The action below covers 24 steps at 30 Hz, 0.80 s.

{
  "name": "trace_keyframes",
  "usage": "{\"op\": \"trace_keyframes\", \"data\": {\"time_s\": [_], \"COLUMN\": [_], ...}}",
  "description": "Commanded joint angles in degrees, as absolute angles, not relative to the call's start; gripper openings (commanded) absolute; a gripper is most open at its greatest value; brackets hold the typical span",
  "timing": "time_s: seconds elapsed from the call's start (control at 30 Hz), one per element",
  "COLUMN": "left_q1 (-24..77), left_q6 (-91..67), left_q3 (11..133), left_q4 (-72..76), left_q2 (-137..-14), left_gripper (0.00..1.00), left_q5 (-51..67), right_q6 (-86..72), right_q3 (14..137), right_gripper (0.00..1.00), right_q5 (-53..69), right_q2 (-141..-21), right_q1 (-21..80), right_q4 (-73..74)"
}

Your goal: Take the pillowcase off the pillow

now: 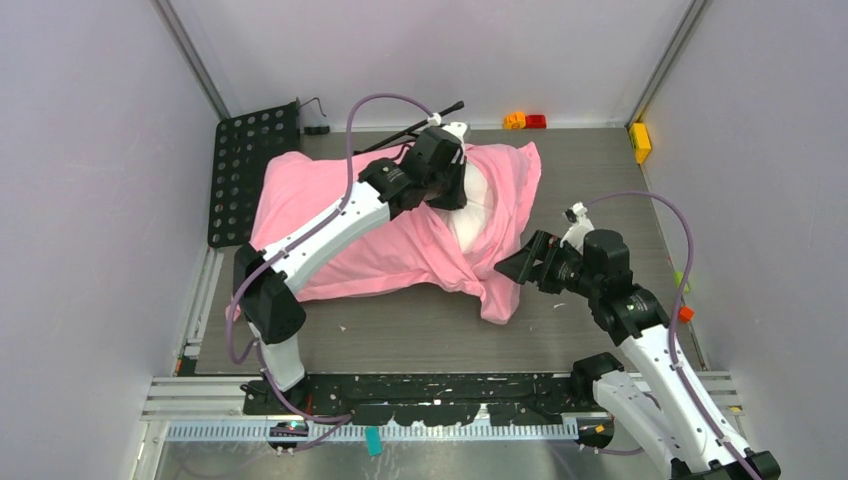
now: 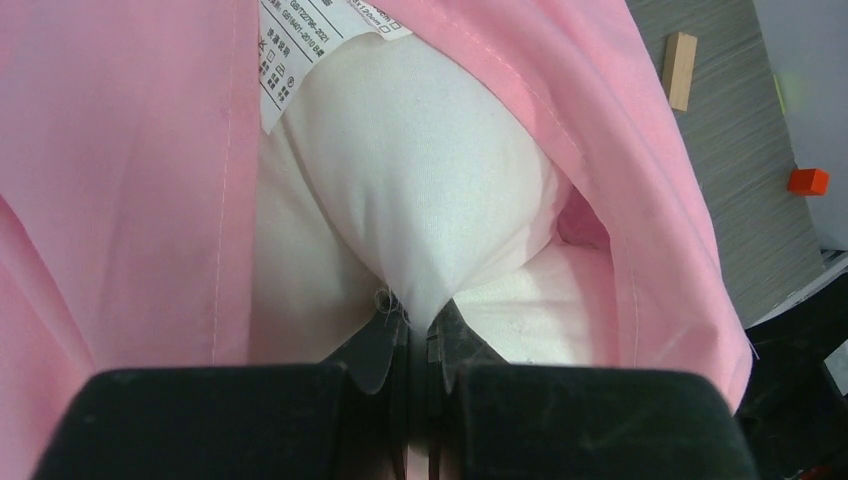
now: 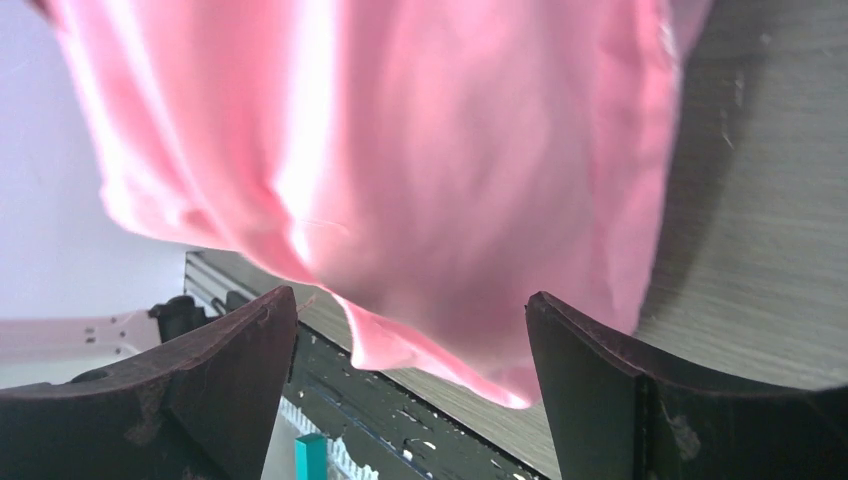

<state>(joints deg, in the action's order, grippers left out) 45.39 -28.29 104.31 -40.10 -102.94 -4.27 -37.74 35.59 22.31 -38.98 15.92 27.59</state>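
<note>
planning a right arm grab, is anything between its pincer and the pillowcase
Nothing: the right wrist view shows the open right pincer facing the pillowcase directly, only table beneath. The top view shows that gap bare too.

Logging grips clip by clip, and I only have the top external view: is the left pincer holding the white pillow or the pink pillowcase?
Observer: The left wrist view shows the left pincer shut on a pinch of the white pillow; the pillowcase lies open to either side of it.
Operator: And the right pincer, has it got fabric?
Observer: No. Its wrist view shows it wide open, the pink fabric beyond its tips and not clamped.
</note>
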Motion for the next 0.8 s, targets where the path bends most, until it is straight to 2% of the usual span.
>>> {"op": "trace_keyframes", "data": {"time_s": [0.0,0.07,0.13,0.27,0.3,0.37,0.43,0.5,0.77], "left_q1": [44.12,44.12,44.12,43.95,43.87,43.71,43.61,43.41,39.72], "left_q6": [-27.27,-26.83,-26.15,-25.08,-24.92,-24.72,-24.11,-23.22,-20.03], "left_q3": [105.17,105.56,106.15,106.70,106.82,107.00,107.36,108.43,113.02], "left_q4": [-39.20,-39.75,-40.42,-41.55,-41.65,-41.94,-42.59,-43.75,-48.20], "left_q2": [-98.95,-98.55,-97.89,-96.77,-96.47,-96.02,-95.60,-95.32,-91.81], "left_gripper": [0.00,0.00,0.00,0.00,0.00,0.00,0.00,0.00,0.00], "left_q5": [-7.11,-7.20,-7.36,-8.17,-8.33,-8.35,-8.26,-8.85,-12.76], "right_q6": [-32.44,-31.42,-30.97,-31.00,-30.93,-30.83,-30.97,-31.33,-32.38], "right_q3": [38.37,38.51,38.19,38.10,37.98,37.17,36.51,36.18,32.98], "right_gripper": [0.90,0.88,0.81,0.58,0.50,0.26,0.09,0.04,0.04], "right_q5": [27.92,28.18,28.61,31.21,31.51,31.53,30.92,30.23,26.49], "right_q2": [-40.92,-41.51,-41.82,-41.89,-41.66,-40.64,-39.56,-39.39,-44.20], "right_q1": [16.27,16.41,16.48,16.49,16.49,16.52,16.49,16.49,16.45], "right_q4": [25.14,24.74,23.56,22.71,22.63,21.79,21.09,21.10,22.44]}}
